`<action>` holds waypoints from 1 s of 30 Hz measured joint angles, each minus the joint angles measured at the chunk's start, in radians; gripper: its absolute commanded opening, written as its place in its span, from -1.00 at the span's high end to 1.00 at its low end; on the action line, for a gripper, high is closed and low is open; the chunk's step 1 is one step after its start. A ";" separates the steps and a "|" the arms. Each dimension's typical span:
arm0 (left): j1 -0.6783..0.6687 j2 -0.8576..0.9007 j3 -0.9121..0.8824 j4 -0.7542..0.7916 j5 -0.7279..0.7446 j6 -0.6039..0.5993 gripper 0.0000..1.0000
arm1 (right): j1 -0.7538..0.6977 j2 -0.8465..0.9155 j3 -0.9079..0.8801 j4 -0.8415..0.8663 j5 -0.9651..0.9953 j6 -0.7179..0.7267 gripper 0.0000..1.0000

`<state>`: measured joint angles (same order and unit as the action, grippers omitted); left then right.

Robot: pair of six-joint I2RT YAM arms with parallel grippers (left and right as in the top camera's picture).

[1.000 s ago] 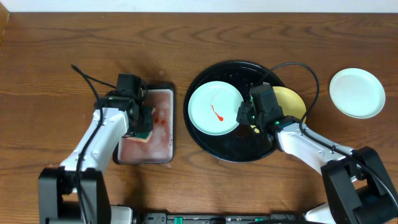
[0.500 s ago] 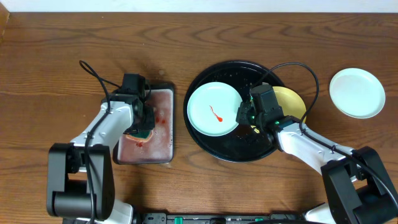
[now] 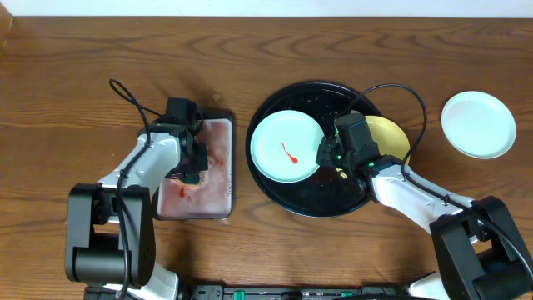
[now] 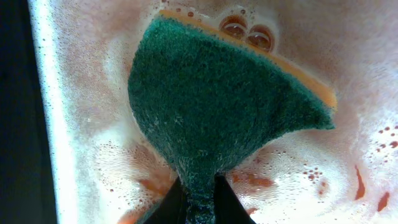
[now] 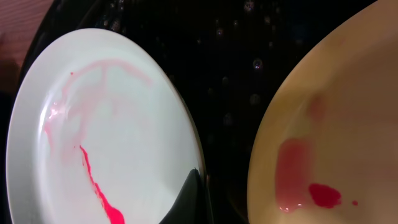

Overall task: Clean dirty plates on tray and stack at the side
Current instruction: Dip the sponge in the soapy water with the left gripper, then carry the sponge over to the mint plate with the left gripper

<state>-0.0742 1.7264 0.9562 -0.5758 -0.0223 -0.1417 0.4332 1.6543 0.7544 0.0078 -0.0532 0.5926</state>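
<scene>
A brown wooden table (image 3: 83,67) fills the frame. Left of centre sits a rectangular black-rimmed tray (image 3: 215,179) of pinkish foamy water, holding a green scouring sponge (image 4: 211,106) with an orange backing.

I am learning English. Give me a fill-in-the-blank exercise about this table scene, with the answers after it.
1. The left gripper holds a green ____ in the rectangular tray.
2. The black tray carries ____ plates.
3. The smear on the pale blue plate is ____.
4. Beside it, on the same tray, lies a ____ plate.
Answers: sponge; two; red; yellow.
</scene>
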 measured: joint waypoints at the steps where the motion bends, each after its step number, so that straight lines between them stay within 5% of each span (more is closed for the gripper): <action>1: 0.000 -0.003 0.000 -0.002 0.000 0.000 0.86 | 0.000 0.000 0.000 0.000 0.000 0.000 0.98; 12: 0.000 -0.286 -0.027 -0.013 0.008 -0.016 0.86 | 0.000 0.000 0.000 -0.004 -0.008 0.000 0.98; 30: -0.001 -0.282 -0.027 0.016 0.220 -0.065 0.86 | 0.000 0.000 0.000 -0.005 -0.026 0.000 0.98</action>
<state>-0.0753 1.4441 0.9287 -0.5598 0.1974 -0.2066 0.4332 1.6543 0.7544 0.0029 -0.0788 0.5926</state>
